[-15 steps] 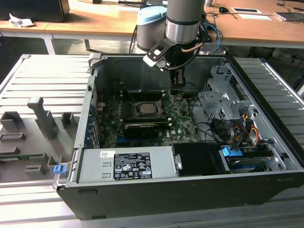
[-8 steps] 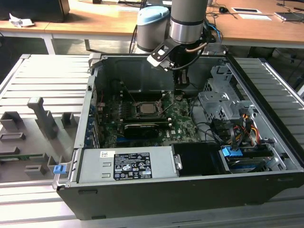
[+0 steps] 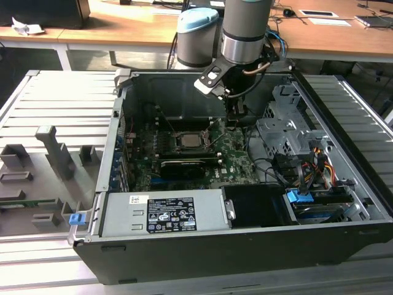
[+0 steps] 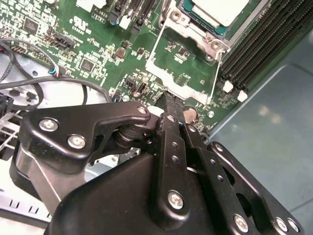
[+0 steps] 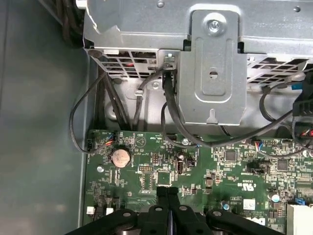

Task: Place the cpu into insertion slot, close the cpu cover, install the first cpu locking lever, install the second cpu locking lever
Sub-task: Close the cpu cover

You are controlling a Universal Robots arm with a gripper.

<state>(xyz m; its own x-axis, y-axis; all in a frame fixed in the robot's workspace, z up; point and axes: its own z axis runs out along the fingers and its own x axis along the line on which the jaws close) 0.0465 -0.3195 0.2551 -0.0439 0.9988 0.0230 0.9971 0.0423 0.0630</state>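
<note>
cpu: centre of the exterior view, seated in insertion slot; likely light, rigid, fragile (edges only).
cpu cover: lying open; thin metal frame, probably springy; best pushed at free edge.
gripper: jaws pressed together, empty, tip just beside cover's edge.

The cpu, a flat square chip with a dull silver top, lies level inside the insertion slot, the metal-rimmed socket on the green board. The cpu cover, a thin grey frame, is swung open off the socket, with the board visible through its window.
</note>
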